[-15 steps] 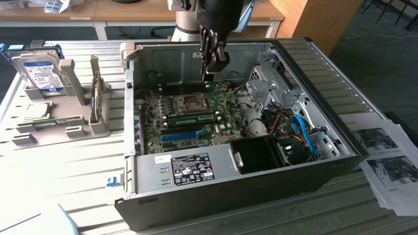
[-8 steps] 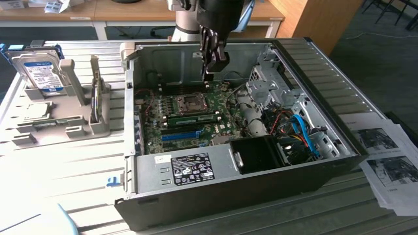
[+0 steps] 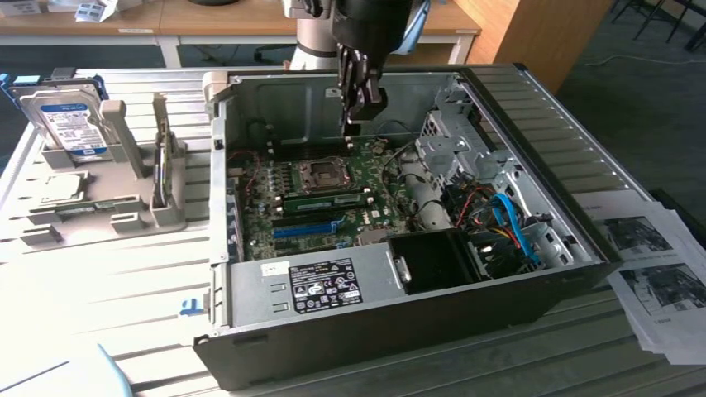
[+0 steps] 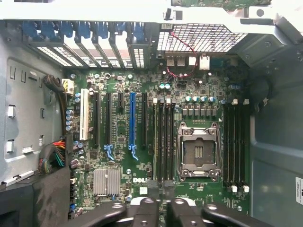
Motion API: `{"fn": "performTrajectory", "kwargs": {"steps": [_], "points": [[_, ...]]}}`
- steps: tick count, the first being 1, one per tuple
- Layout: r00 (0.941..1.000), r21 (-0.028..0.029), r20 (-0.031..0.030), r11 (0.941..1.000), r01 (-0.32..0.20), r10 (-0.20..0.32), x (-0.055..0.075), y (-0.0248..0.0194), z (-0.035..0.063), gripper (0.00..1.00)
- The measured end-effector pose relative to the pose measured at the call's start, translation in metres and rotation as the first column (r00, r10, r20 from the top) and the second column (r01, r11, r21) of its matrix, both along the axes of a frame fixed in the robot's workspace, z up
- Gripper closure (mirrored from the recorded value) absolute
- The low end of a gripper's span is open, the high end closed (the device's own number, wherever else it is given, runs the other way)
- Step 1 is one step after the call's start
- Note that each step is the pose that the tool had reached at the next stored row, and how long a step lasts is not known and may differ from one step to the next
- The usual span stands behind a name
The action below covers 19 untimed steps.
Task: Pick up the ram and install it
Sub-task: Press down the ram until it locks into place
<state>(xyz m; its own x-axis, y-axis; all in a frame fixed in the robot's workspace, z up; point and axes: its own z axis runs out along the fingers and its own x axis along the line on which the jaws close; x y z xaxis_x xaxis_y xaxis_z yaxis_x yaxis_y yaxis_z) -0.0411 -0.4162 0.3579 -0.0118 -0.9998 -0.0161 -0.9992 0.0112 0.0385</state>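
A workshop-like lab — open PC case [image 3: 364,331] on slatted metal bench [image 3: 111,273], desks [image 3: 221,21] behind.

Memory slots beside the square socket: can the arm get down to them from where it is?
Likely yes. The case lies open on its side, the tool hangs over the board, and no cable or bracket crosses the slots in the wrist view.

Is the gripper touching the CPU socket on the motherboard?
Apart. The wrist view shows green motherboard and memory slots between the gripper and the CPU socket.
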Motion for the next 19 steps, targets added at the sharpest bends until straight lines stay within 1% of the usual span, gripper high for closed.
{"fn": "performTrajectory", "kwargs": {"steps": [1, 2, 3, 19], "points": [[1.0000, 0.0000, 0.0000, 1.0000, 0.000, 0.000, 0.0000, 0.0000, 0.0000, 0.84], [1.0000, 0.0000, 0.0000, 1.0000, 0.000, 0.000, 0.0000, 0.0000, 0.0000, 0.90], [1.0000, 0.0000, 0.0000, 1.0000, 0.000, 0.000, 0.0000, 0.0000, 0.0000, 0.91], [1.0000, 0.0003, 0.0000, 1.0000, 0.000, 0.000, 0.0015, 0.0000, 0.0000, 0.91]]}}
